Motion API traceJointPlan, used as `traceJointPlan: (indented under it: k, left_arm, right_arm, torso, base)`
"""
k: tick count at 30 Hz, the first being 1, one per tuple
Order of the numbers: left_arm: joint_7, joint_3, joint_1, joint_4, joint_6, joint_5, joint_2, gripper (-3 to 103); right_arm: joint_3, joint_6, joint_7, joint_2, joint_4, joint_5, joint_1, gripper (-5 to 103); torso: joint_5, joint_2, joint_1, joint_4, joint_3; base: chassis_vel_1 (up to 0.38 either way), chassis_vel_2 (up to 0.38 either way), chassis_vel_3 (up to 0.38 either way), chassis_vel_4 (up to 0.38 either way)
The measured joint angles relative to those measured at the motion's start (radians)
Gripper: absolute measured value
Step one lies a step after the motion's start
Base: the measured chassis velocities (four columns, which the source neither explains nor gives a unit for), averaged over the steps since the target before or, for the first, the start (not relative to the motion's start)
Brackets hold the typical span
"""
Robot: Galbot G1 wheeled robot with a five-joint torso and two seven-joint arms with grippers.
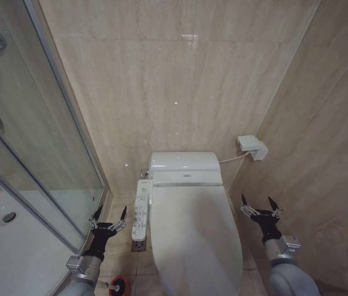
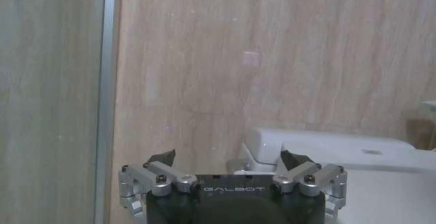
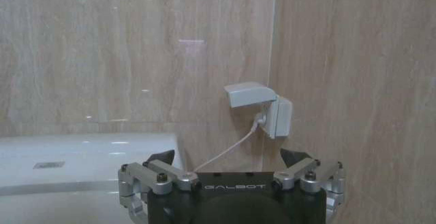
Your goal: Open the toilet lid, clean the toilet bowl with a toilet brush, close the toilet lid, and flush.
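**White lid still down as two-armed robot faces the toilet**

White and glossy, the toilet lid (image 1: 192,234) lies closed over the toilet bowl (image 1: 161,280), between the robot's two pincers and slightly ahead of them. The left pincer (image 1: 108,217) hangs over the tiled floor (image 1: 121,246) with its fingers spread wide and nothing held; just to its inner side runs the narrow button panel (image 1: 140,209) fixed to the bowl's flank. The right pincer (image 1: 260,206) hovers on the far side of the lid, near the side wall, also spread open and empty. Beyond it, a wall socket box (image 3: 262,109) with a white cable sits on the tiles, and the cable leads toward the rear housing (image 1: 184,168) of the toilet.

Behind and below the left pincer, close to that arm's wrist, a small red cup holder (image 1: 119,285) stands on the floor with what looks like the toilet brush (image 1: 107,285) in it; the dark head seems to sit in the cup with a pale handle poking out, though the detail is too small to be sure. The bowl's contents are hidden under the lid.

Judging by the scene, no step of the task is under way yet. Risks seem plain: the smooth lid offers little purchase and could slip and drop shut; the left pincer could brush the button panel and trigger a function; and a low reach for the brush could tip the light cup. A shower enclosure's glass (image 1: 32,142) stands close on the left arm's outer side.
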Motion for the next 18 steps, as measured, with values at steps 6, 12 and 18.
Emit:
traceJointPlan:
  k: [6, 12, 18]
  left_arm:
    - [-0.036, -0.108, 0.061, -0.111, 0.129, -0.03, 0.038, 100]
    - [-0.031, -0.123, 0.07, -0.116, 0.128, -0.034, 0.042, 100]
    - [-0.009, -0.117, 0.049, -0.105, 0.113, -0.042, 0.05, 100]
  right_arm:
    - [0.0, 0.0, 0.0, 0.0, 0.0, 0.0, 0.0, 100]
    - [0.0, 0.0, 0.0, 0.0, 0.0, 0.0, 0.0, 100]
    - [0.0, 0.0, 0.0, 0.0, 0.0, 0.0, 0.0, 100]
  torso:
    - [0.0006, 0.0, 0.0, 0.0002, 0.0]
    - [0.0003, 0.0, 0.0, 0.0, 0.0]
    - [0.0002, 0.0, 0.0, 0.0, 0.0]
  base:
    - [0.0, 0.0, 0.0, 0.0]
    - [0.0, 0.0, 0.0, 0.0]
    - [0.0, 0.0, 0.0, 0.0]
